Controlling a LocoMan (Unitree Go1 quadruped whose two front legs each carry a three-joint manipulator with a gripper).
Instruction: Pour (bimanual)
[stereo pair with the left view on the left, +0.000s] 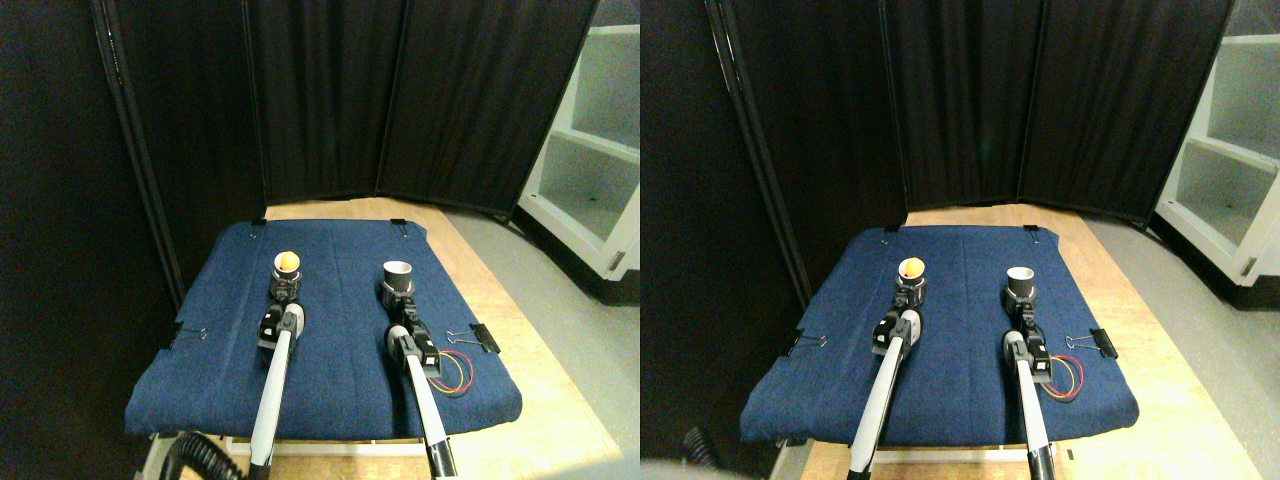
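Both tools, left (286, 291) and right (398, 296), meet cups on the blue-clothed surface (330, 350); grip unclear. Black curtains (400, 100) behind, white shelf (590, 150) right.

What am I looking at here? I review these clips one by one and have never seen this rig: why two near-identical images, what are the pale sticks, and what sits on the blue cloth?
The two halves are the two eyes of one wide camera on a four-legged robot, looking forward and down. The pale sticks are its two manipulators, each ending in a dark gripper. The left gripper is at a cup holding something orange; the right gripper is at a white cup whose inside looks dark. Both cups stand upright on a blue cloth clipped over a wooden table. Nothing is being poured yet. How firmly the grippers hold cannot be told.
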